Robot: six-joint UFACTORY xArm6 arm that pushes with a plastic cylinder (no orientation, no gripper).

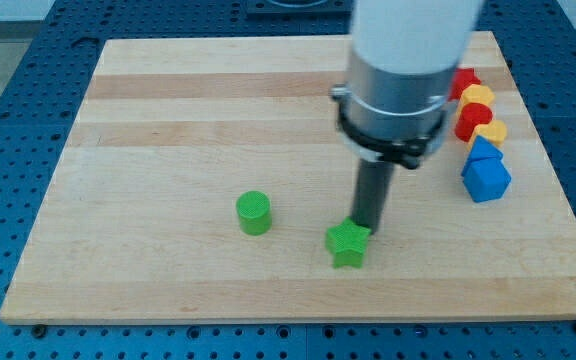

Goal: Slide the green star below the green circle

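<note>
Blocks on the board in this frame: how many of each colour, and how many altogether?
Green: 2, the green circle and the green star
Red: 2, and
Yellow: 2, and
Blue: 2, and, partly hidden behind it
Total: 8

Bare board between green circle (254,213) and green star (348,244), my tip (368,226) touching the star's upper right edge, open wood along the view's bottom and left, red, yellow and blue blocks (480,135) clustered at the view's right edge.
</note>
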